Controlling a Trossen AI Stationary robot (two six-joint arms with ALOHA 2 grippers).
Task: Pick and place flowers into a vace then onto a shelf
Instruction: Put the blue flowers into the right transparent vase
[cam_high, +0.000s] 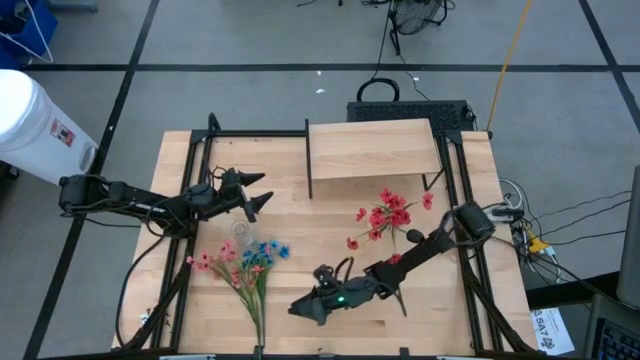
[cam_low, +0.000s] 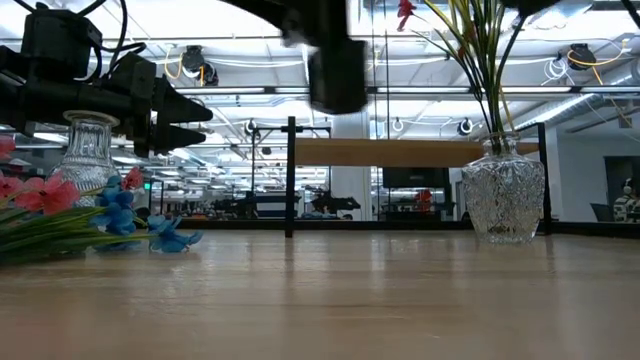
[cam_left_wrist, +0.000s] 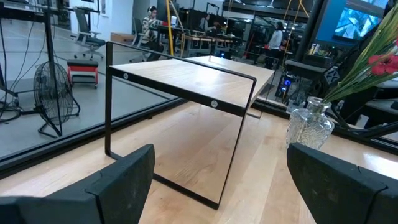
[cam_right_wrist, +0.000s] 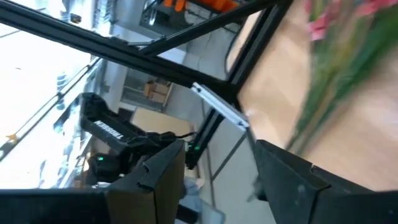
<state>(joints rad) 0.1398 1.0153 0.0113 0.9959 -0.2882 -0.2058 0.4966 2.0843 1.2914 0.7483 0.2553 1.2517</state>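
Reaching right gripper (cam_high: 305, 308) toward loose flowers (cam_high: 245, 268) on counter (cam_high: 300, 230) near front-left edge; fingers spread, empty. Left gripper (cam_high: 258, 195) hovers near small vase (cam_high: 240, 232), fingers spread, empty. Second vase (cam_low: 503, 195) already holds red spray (cam_high: 385, 215), in front of shelf (cam_high: 372, 148). Suggest: pinch stems low, one spray at a time, keep clear of blossoms, lift straight. Counter light wood, black frame rails. Room: open lab, fan, people well back.

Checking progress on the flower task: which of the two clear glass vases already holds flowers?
The cut-glass vase in front of the shelf, holding red flowers. The other vase, by the left gripper, is empty.
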